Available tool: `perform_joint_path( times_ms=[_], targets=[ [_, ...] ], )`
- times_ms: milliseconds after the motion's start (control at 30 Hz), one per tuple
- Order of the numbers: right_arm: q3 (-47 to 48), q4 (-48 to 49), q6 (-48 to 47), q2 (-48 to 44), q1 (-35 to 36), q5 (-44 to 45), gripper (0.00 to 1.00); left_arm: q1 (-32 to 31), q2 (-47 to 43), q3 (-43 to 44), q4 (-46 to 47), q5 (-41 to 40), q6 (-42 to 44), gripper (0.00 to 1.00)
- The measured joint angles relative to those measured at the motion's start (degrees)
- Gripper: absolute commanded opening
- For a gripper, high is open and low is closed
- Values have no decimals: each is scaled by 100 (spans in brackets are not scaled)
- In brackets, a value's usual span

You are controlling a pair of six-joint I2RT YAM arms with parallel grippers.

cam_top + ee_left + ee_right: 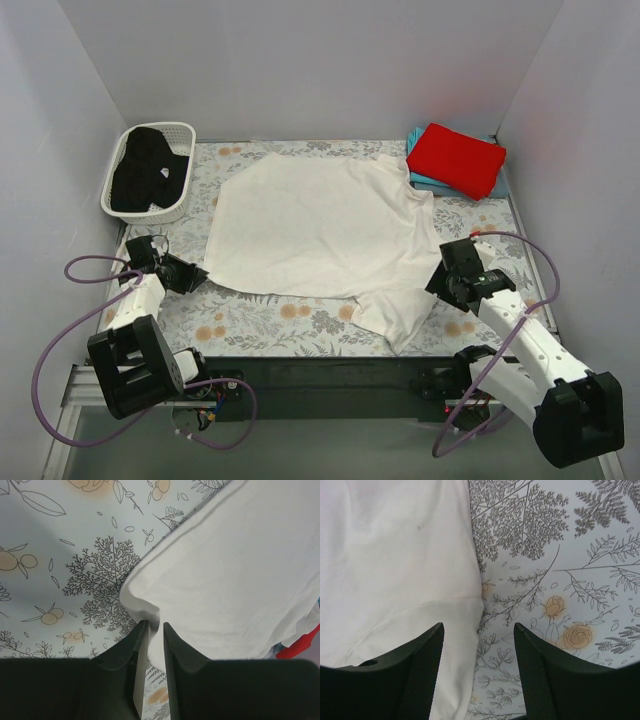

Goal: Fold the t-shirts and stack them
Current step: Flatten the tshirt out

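Left gripper (155, 626) on white t-shirt (235, 570) corner

A: Top cam is high, behind the arm bases, tilted down toward the far wall. Whole table cloth (260, 315) in frame.
B: Left wrist?
A: Very close, looking down past the left gripper (155, 625) at the near-left corner of the white t-shirt (240, 580).
B: Right wrist?
A: Equally close, past the right gripper (479, 630), on the shirt's near-right edge.
B: Overlap?
A: All three share that shirt and the cloth. Red t-shirt (456, 158) shows in top and, barely, left wrist.
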Motion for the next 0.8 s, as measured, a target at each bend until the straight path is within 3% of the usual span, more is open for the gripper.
perform_joint_path(
  times_ms=[167,367,467,567,667,767,800],
  targets=[
    [0,682,-363,461,-761,-308,59,0,-13,0,-22,-61,0,18],
    [-63,1357,-466,1025,-914,-706,47,0,-15,0,-31,-120,-4,18],
    [-162,1606,-492,1174,-927,-872,36,0,-46,0,-90,-260,-39,14],
    [-243,1709,-549,1211,-986,-1012,22,0,-136,0,-227,-533,-164,15],
    [-249,1797,-612,1213,-1099,-1132,15,0,-278,0,-354,-767,-302,18],
    [-249,1845,-691,1213,-1198,-1259,14,0,-402,0,-428,-898,-393,23],
    [-249,1858,-713,1215,-1220,-1300,18,0,-437,0,-452,-918,-433,25]
  ],
)
